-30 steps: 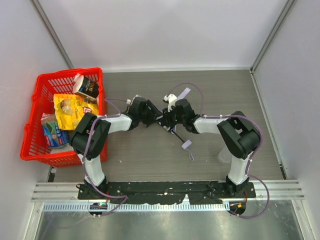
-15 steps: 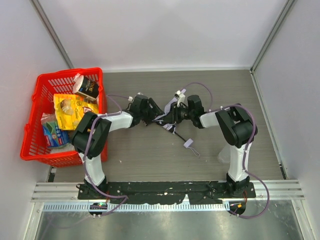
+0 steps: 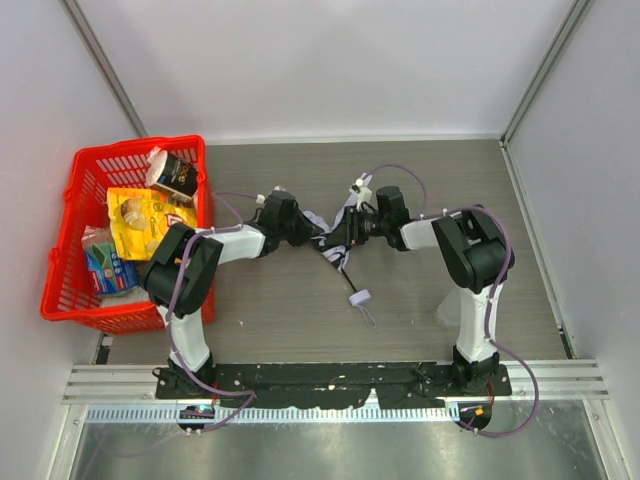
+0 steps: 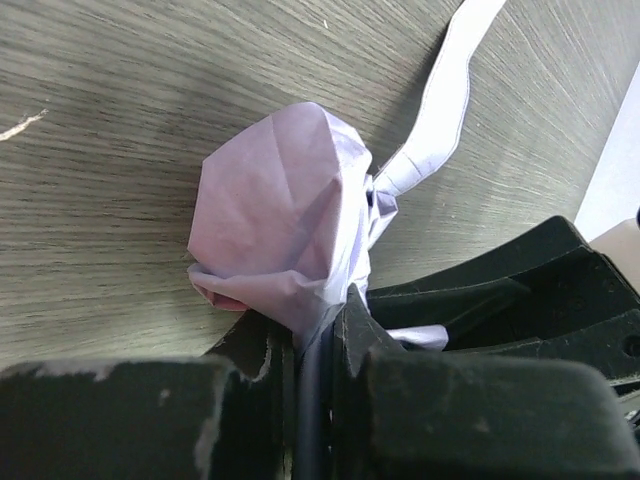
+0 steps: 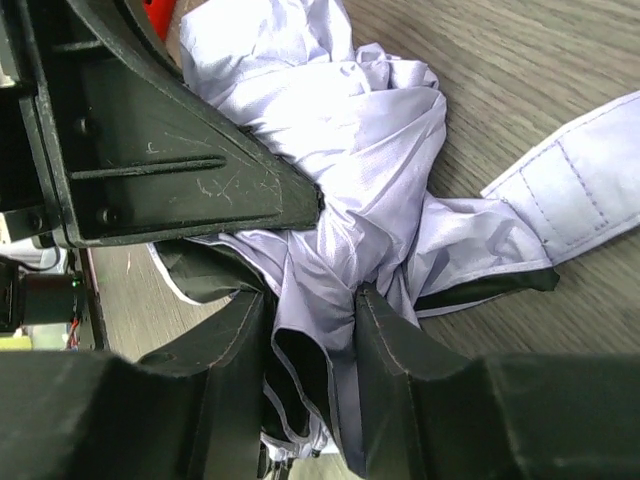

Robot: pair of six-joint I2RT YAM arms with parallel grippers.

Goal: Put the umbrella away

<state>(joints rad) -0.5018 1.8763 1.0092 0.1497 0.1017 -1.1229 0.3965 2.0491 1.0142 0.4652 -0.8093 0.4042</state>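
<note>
On the table (image 3: 450,180), between my wrists, the umbrella (image 3: 338,245) lies bunched. My left gripper (image 4: 310,335) pinches its canopy fabric. My right gripper (image 5: 312,305) pinches the lavender canopy (image 5: 340,150).

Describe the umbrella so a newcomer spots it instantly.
On the wood-grain table, right of the red basket, look where the left fingers and right fingers meet. The umbrella is the crumpled lavender-grey fabric pinched between them, with a thin black shaft ending in a small light handle. It's the only cloth thing; the basket holds packets.
</note>
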